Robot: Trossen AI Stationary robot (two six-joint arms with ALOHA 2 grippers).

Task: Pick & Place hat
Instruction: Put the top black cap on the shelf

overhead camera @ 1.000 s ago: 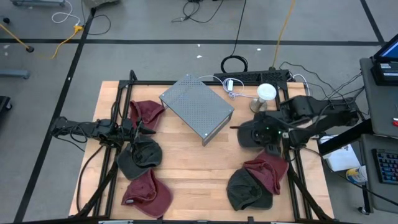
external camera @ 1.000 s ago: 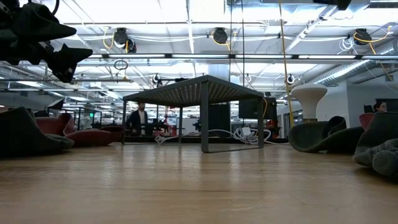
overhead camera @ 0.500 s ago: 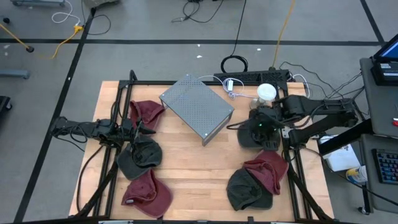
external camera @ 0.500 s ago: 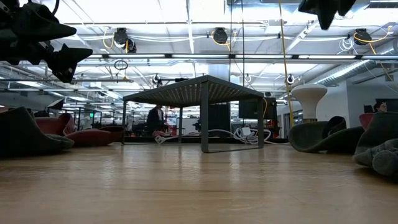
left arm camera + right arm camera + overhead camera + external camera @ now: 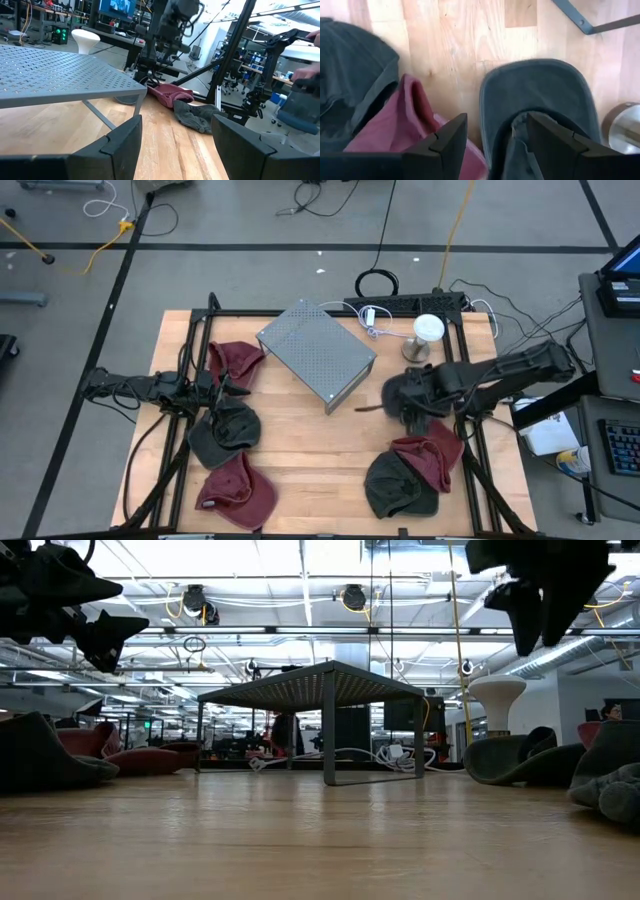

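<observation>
A dark grey hat (image 5: 535,95) lies on the wooden table at the right, brim toward the grey stand. My right gripper (image 5: 497,145) hangs open above it, pointing steeply down, its fingers apart over the hat's crown; in the low view my right gripper (image 5: 545,605) shows well above the table. Next to that hat lie a maroon hat (image 5: 432,458) and another dark hat (image 5: 398,485). My left gripper (image 5: 175,145) waits open and level at the table's left side, near a maroon hat (image 5: 235,362) and a dark hat (image 5: 225,430).
A grey perforated metal stand (image 5: 315,350) stands at the table's middle back. A white round-topped object (image 5: 428,330) stands at the back right. Another maroon hat (image 5: 238,492) lies at the near left. Black frame rails (image 5: 478,470) run along both table sides. People move in the room behind.
My right gripper has come down toward the dark grey hat at the right, tipping more steeply downward; in the low view it has dropped into the picture from above. Its fingers stay apart. The hats have not moved.
</observation>
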